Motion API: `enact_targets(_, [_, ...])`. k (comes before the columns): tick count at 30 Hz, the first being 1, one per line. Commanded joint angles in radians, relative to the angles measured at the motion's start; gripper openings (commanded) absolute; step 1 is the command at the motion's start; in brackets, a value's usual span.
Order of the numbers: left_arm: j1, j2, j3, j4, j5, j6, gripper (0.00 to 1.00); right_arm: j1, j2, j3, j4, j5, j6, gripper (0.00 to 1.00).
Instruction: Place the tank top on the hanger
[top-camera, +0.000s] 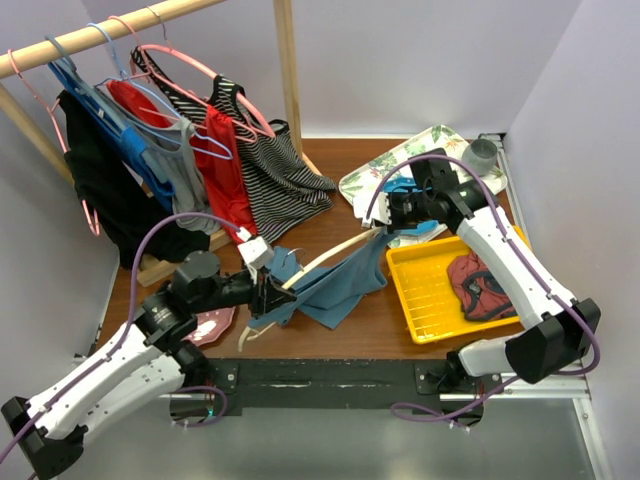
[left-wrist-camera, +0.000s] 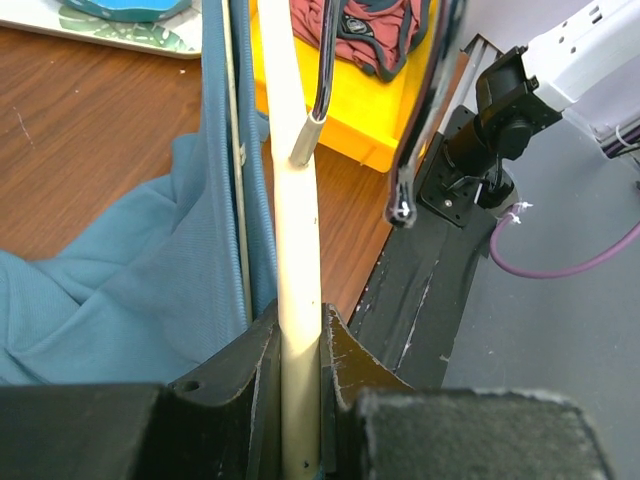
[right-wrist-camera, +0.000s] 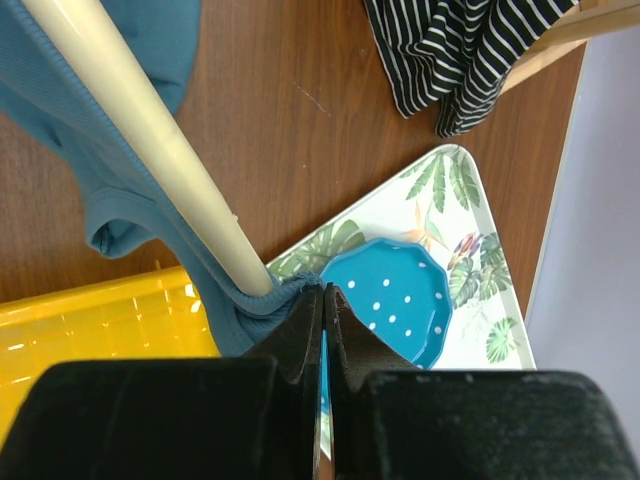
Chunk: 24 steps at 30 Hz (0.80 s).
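Observation:
The teal-blue tank top (top-camera: 340, 285) hangs draped between my two grippers over the brown table. The cream hanger (top-camera: 330, 255) runs slanted through it. My left gripper (top-camera: 272, 290) is shut on the hanger's arm (left-wrist-camera: 297, 250), with the tank top (left-wrist-camera: 130, 290) bunched to its left. My right gripper (top-camera: 385, 215) is shut on a strap of the tank top (right-wrist-camera: 60, 110). The strap is pulled around the hanger's arm tip (right-wrist-camera: 140, 130), right at my fingertips (right-wrist-camera: 310, 320). The hanger's hook wire (left-wrist-camera: 320, 60) shows in the left wrist view.
A yellow bin (top-camera: 430, 290) at the right holds a dark red garment (top-camera: 480, 285). A floral tray (top-camera: 400, 165) with a blue dotted plate (right-wrist-camera: 390, 300) lies behind it. A rack at the back left holds clothes on pink and blue hangers (top-camera: 180, 140). A pink plate (top-camera: 212, 325) lies near my left arm.

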Motion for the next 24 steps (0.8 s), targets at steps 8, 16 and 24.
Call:
enact_targets(8, [0.001,-0.045,0.132,-0.050,-0.013,0.051,0.00,-0.007,-0.030,0.047,0.074,0.087,0.002,0.00])
enact_targets(16, [0.002,-0.015,0.106,0.008,0.027,0.028,0.00,-0.004,-0.021,0.101,0.028,-0.100,0.080,0.02])
enact_targets(24, [0.019,0.037,0.084,0.043,0.032,0.019,0.00,0.088,-0.042,0.016,0.072,-0.214,0.198,0.11])
